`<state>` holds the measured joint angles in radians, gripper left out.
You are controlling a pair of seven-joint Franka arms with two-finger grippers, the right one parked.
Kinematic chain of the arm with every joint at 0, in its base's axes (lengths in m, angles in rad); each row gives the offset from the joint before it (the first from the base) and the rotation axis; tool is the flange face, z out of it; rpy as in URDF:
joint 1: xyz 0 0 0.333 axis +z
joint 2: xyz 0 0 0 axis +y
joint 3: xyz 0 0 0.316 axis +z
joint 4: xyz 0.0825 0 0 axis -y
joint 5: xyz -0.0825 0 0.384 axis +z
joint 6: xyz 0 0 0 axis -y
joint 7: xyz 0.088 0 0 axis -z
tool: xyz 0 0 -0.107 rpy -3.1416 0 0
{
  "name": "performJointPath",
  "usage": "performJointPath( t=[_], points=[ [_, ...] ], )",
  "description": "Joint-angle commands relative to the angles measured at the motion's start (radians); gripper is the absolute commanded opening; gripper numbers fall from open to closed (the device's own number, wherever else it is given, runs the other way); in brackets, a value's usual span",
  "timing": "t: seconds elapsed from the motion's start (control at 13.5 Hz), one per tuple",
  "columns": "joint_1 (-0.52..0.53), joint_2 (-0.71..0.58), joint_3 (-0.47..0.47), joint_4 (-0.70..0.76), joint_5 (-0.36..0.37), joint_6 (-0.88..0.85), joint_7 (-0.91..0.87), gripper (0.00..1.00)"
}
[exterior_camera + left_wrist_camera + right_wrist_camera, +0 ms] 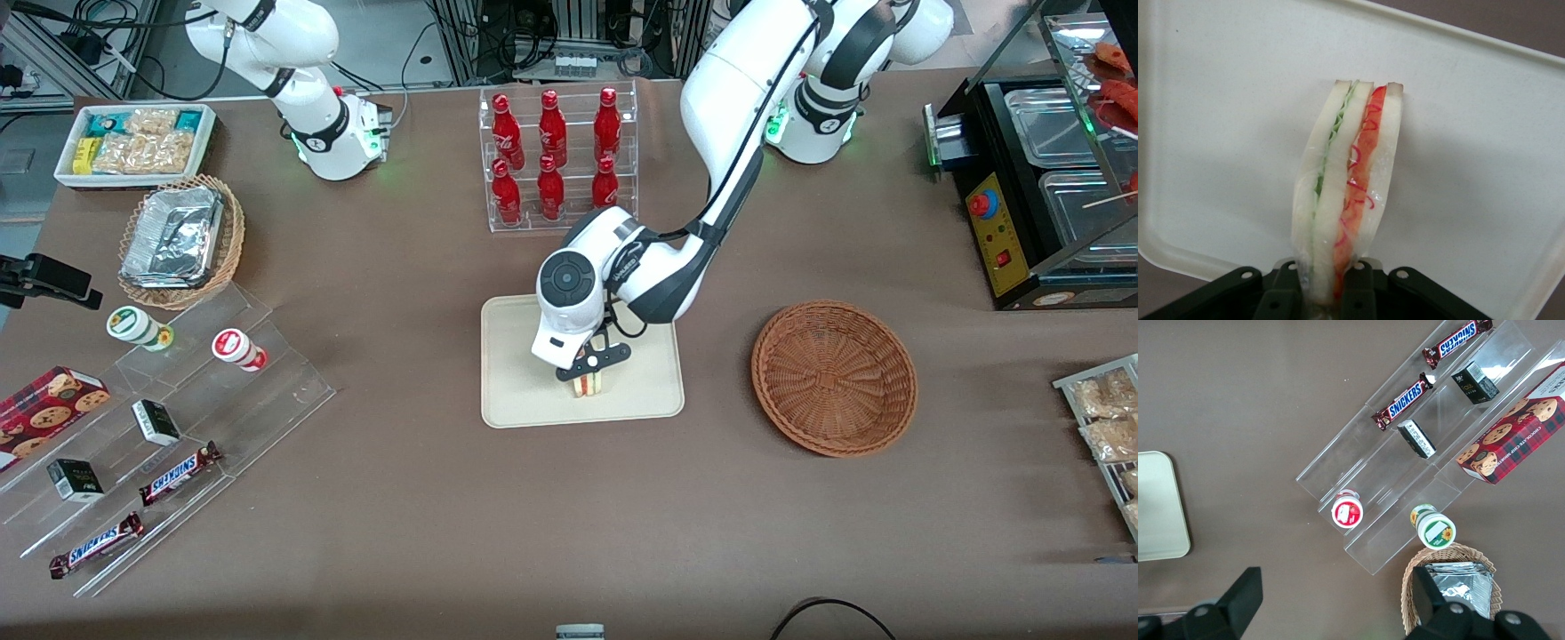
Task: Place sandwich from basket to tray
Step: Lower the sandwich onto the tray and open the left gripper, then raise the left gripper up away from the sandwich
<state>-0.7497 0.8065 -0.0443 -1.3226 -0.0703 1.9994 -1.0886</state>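
Brown counter [427, 498]: hand [589, 378] clamped on sandwich [1346, 193], held on edge low over tray [516, 391] for release; basket [834, 378] empty toward working arm's end.

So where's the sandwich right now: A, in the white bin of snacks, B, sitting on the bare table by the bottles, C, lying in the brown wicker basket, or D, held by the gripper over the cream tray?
D: the gripper is shut on the sandwich, holding it edge-up over the tray, while the basket holds nothing.
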Motion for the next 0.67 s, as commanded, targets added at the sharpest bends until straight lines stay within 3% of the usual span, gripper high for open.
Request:
performJointPath(
  t=[0.0,0.07,0.15,0.22,0.59],
  points=[
    [-0.016,0.030,0.014,0.034,-0.006,-0.013,-0.045,0.00],
    [-0.017,0.030,0.012,0.034,-0.006,-0.013,-0.045,0.00],
    [-0.017,0.030,0.012,0.033,-0.005,-0.013,-0.041,0.66],
    [-0.017,0.028,0.012,0.032,-0.005,-0.013,-0.043,1.00],
    [-0.011,-0.084,0.014,0.055,-0.006,-0.074,-0.044,1.00]
  ],
)
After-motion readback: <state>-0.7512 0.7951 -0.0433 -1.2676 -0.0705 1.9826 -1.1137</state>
